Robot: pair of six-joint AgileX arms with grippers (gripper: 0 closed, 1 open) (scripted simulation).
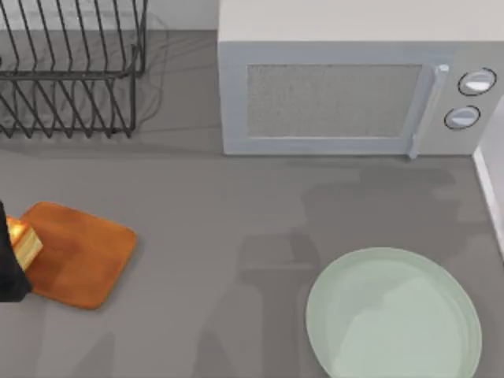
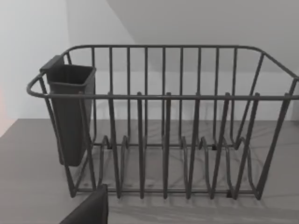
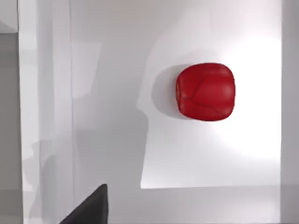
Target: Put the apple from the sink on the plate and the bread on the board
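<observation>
- One bread (image 1: 24, 242) sits at the board's (image 1: 79, 253) left edge, not held by the left pincer (image 1: 11, 264) at the desk's (image 1: 220, 213) left edge.
- Apple (image 3: 205, 92) lies in the white sink (image 3: 117, 93); the right pincer's state cannot be told.
- Plate (image 1: 394, 315) lies bare, lower right.
</observation>
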